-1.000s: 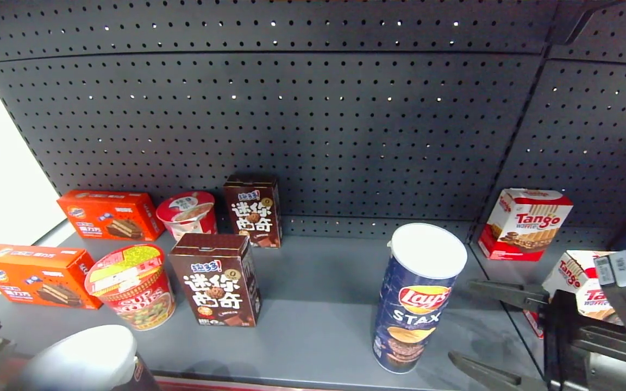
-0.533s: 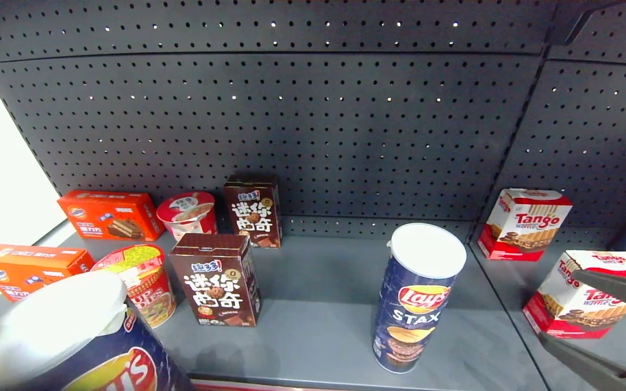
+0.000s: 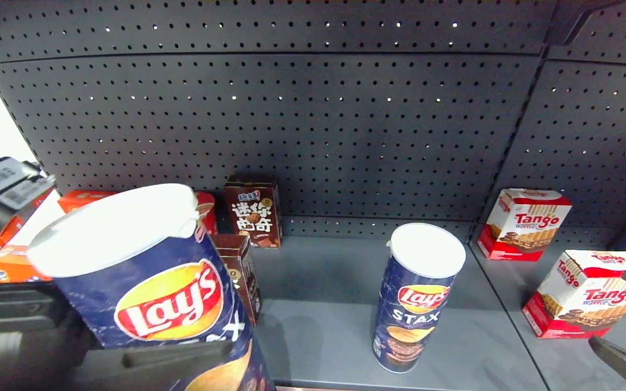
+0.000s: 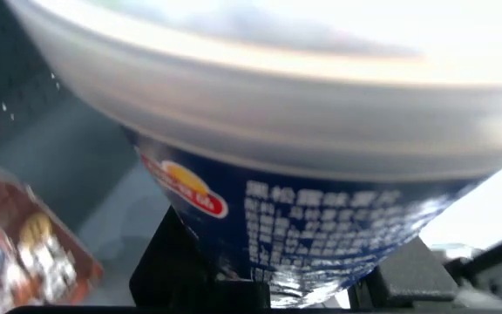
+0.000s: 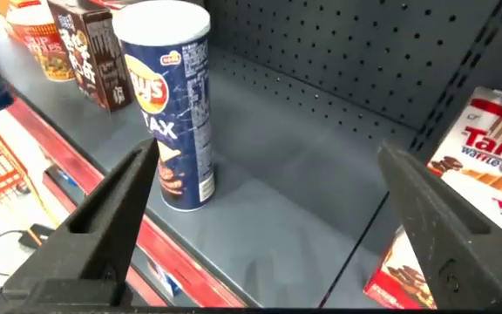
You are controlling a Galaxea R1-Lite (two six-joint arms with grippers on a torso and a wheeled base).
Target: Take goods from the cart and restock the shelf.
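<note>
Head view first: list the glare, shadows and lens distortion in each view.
Head view: blown-out white at the left edge, the pegboard seams bow, a soft shadow on the shelf beside the held can. Left wrist view: the can's lid glares white. Right wrist view: faint shadows near the standing can.

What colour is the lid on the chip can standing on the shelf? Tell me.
The lid is white, clearest in the head view.

There are two chip cans (image 3: 150,282) (image 3: 419,304), two red-and-white wafer boxes (image 3: 525,222) (image 3: 584,296), two brown cookie boxes (image 3: 252,210) (image 3: 242,269), two orange boxes (image 3: 80,197) (image 3: 13,265) and two noodle cups (image 3: 207,210) (image 5: 44,44), the cups and orange boxes only partly in sight.
</note>
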